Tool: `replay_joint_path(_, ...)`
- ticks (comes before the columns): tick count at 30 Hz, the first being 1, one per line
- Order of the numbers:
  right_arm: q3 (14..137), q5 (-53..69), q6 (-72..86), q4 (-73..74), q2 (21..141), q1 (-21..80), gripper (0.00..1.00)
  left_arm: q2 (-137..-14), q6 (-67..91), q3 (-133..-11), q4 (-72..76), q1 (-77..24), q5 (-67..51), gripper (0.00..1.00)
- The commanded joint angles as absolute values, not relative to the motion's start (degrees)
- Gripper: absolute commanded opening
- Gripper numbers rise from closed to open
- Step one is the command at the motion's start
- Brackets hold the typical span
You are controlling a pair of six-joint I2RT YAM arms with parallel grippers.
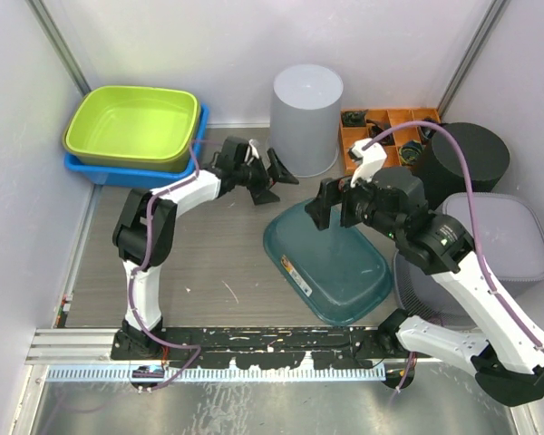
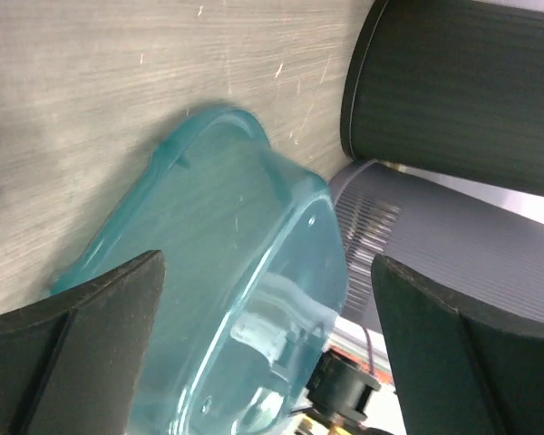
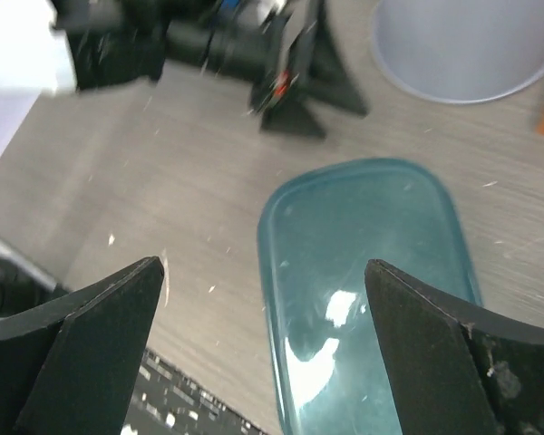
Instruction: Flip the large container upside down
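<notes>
The left arm (image 1: 177, 192) and right arm (image 1: 490, 308) are white with black joints (image 1: 145, 227) and purple cables (image 1: 467, 172). The left hand (image 1: 276, 181) and right hand (image 1: 329, 214) are black.

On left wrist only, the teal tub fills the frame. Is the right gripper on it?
Observer: No. The right gripper hangs open over the far end of the teal tub, holding nothing.
Operator: Tub flipped?
Observer: Looks so. In the top view its flat base faces up and the wider rim sits down on the table.
Operator: Anything in the far left corner?
Observer: A green basin nested in a blue basin, well apart from the tub.
</notes>
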State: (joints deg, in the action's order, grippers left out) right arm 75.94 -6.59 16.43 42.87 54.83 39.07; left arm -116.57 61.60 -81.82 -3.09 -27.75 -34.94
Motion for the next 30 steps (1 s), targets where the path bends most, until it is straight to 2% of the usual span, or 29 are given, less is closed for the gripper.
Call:
replay_joint_path(1,73.7,11.4,12.3,37.2,52.6,39.3,1.0,-115.1,45.5,-90.5,-17.0,-27.9,-26.8,0.98)
replay_joint_path(4,73.2,25.9,12.4,35.4,53.9,39.8,1.0,-117.0,37.0,-101.9,-28.9,-28.1,-24.6,0.98)
replay_joint_path(6,73.8,29.1,12.5,35.2,56.5,43.6,1.0,-117.4,29.1,-111.8,-39.5,-28.4,-20.2,0.99)
replay_joint_path(8,75.0,22.6,10.5,36.6,60.3,54.0,1.0,-116.2,19.9,-120.2,-49.2,-28.9,-10.7,0.99)
replay_joint_path(11,77.1,10.1,6.5,39.3,67.7,66.6,1.0,-108.3,9.0,-122.4,-51.5,-28.9,1.7,0.99)
replay_joint_path(16,76.8,-4.2,0.4,40.9,78.6,70.5,1.0,-91.9,-11.3,-119.6,-44.7,-27.8,20.8,0.98)
replay_joint_path(18,74.7,-8.9,-1.4,39.7,82.0,70.5,1.0,-89.6,-16.6,-121.9,-46.4,-24.6,23.2,0.98)
replay_joint_path(21,72.8,-17.8,-2.5,40.1,88.3,70.1,1.0,-91.3,-16.0,-133.0,-57.8,-12.3,16.4,0.98)
replay_joint_path(25,70.5,-26.1,-1.6,41.8,93.3,67.7,1.0,-97.2,-14.5,-145.1,-71.8,1.4,1.6,0.99)
replay_joint_path(30,67.0,-25.7,0.1,42.1,90.2,60.8,1.0,-101.8,-13.7,-149.7,-80.0,7.6,-12.1,0.99)
